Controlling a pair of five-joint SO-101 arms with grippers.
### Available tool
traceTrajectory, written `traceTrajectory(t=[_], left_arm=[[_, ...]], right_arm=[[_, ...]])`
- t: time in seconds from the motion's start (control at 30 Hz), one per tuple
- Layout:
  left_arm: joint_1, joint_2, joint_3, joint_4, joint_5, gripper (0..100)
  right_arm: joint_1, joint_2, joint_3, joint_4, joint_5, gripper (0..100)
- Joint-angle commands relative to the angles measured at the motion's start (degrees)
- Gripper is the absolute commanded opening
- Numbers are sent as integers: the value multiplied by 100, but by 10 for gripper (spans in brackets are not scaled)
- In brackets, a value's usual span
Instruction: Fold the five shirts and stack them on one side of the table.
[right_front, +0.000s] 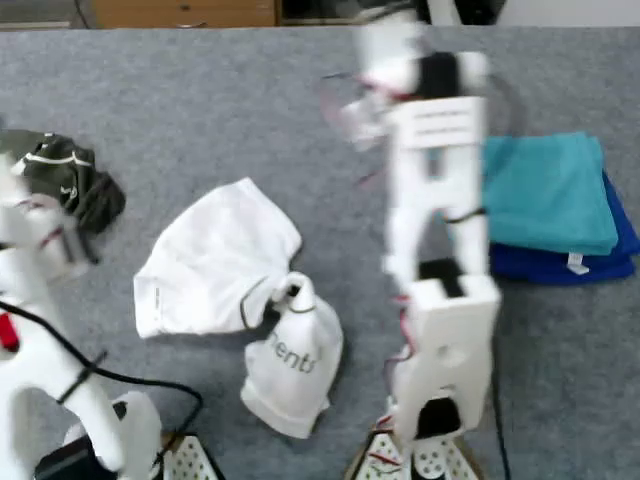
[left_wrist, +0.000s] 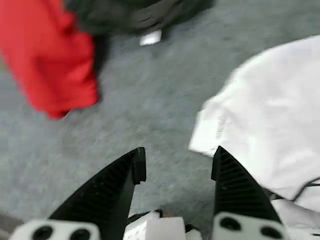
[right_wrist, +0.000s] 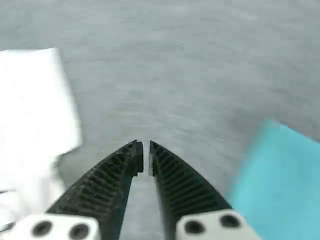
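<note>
The left claw (left_wrist: 180, 156) stands with its jaws spread wide and nothing between them, above the bare grey table (right_front: 200, 100); just beside one jaw lies the edge of the white shirt (left_wrist: 270, 115); farther out lie a red cloth (left_wrist: 50, 55) and the dark shirt (right_front: 65, 175), side by side in the left wrist view. The right claw (right_wrist: 145, 151) has its jaws drawn together with only a sliver between them, gripping nothing; it hangs over bare table, with the white shirt off one side and the teal shirt (right_wrist: 280, 185) off the other. In the high view the right arm (right_front: 440, 230) rises from 6 o'clock of the table toward 12 o'clock, its claw blurred; the white shirt lies crumpled a little toward 7 o'clock from the table's middle, with a printed lump at its 5 o'clock end; the dark shirt lies bunched at 9 o'clock; at 3 o'clock the teal shirt lies folded on top of a folded blue shirt (right_front: 605, 262), whose edge shows past it at 4 o'clock; the left arm (right_front: 45, 370) stands at 8 o'clock.
</note>
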Motion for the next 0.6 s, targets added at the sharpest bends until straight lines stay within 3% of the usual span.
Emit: traceTrajectory(t=[0.0,0.17,0.23,0.4,0.57], left_arm=[[-1011,-127,404,-53,-501,225],[-1618,-127,1055,-167,-800,224],[-1811,-127,1266,-369,-870,224],[-2233,-127,1345,-624,-1152,224],[-2338,-127,1363,-624,-1196,224]], right_arm=[[-1385,-347,708,-35,-62,51],[-2431,233,1367,-695,-475,240],[-2615,567,1358,-923,-589,265],[-2932,1446,1358,-1204,-624,217],[-2888,2132,945,-1143,-624,53]])
